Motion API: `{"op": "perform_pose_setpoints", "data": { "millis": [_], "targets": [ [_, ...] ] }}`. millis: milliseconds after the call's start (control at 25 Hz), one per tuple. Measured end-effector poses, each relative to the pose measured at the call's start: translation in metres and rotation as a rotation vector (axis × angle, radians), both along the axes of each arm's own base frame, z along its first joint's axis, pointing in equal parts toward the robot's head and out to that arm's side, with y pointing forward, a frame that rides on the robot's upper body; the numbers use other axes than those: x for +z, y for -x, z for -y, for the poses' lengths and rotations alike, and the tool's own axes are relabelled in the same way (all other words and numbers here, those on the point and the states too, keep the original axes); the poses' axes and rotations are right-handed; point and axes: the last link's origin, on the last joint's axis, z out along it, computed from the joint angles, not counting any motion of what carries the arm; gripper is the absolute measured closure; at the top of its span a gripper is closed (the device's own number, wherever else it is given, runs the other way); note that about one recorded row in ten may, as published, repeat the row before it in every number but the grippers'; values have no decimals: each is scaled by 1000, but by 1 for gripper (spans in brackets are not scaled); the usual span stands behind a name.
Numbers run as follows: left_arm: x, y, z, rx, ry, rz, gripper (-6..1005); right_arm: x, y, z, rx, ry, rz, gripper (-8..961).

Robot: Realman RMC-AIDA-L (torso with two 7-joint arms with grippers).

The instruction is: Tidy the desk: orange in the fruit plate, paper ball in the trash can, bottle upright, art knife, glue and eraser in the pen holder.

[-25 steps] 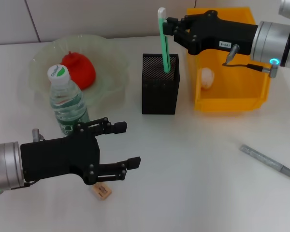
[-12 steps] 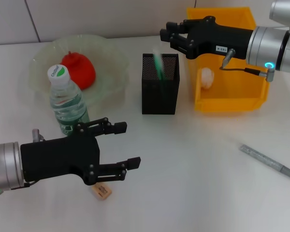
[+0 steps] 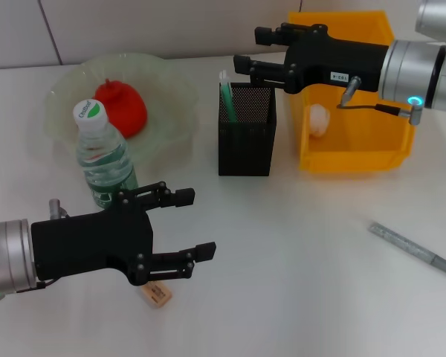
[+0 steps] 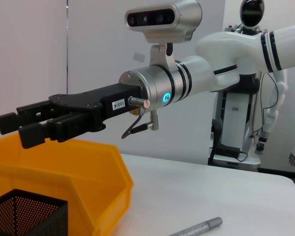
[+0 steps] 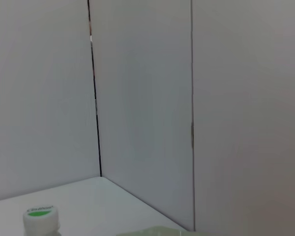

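Observation:
The green glue stick [image 3: 226,89] with a white end stands inside the black mesh pen holder [image 3: 245,141], leaning at its far left corner. Just above the holder my right gripper [image 3: 251,49] hangs open and empty; the left wrist view shows this right gripper [image 4: 19,125] too. The silver art knife [image 3: 413,249] lies on the table at the right. A small tan eraser [image 3: 157,294] lies just under my open left gripper [image 3: 197,223]. The bottle [image 3: 100,152] stands upright. In the pale green fruit plate [image 3: 171,93] sits the orange [image 3: 121,108]. A white paper ball [image 3: 320,119] lies in the yellow trash can [image 3: 357,160].
The plate, bottle, pen holder and yellow bin crowd the back half of the white table [image 3: 297,282]. A wall runs close behind them. The bottle stands right beside my left arm.
The right gripper let go of the green glue stick, which dropped into the pen holder. Its fingers opened above the holder. The left arm has not moved.

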Motion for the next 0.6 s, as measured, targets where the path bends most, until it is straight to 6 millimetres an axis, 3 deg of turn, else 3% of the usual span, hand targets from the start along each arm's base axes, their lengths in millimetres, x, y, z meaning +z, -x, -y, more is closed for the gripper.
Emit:
{"op": "perform_pose_setpoints", "data": {
  "millis": [40, 80, 360, 600],
  "targets": [
    [0, 0, 0, 0, 0, 0, 196, 0, -1, 1, 1, -4, 0, 517],
    [0, 0, 0, 0, 0, 0, 196, 2, -2, 3, 4, -16, 2, 289],
    [2, 1, -1, 6, -9, 3, 196, 15, -8, 21, 43, -18, -9, 185],
    [4, -1, -3, 11, -15, 12, 196, 25, -19, 51, 82, 22, -13, 185]
  ]
}}
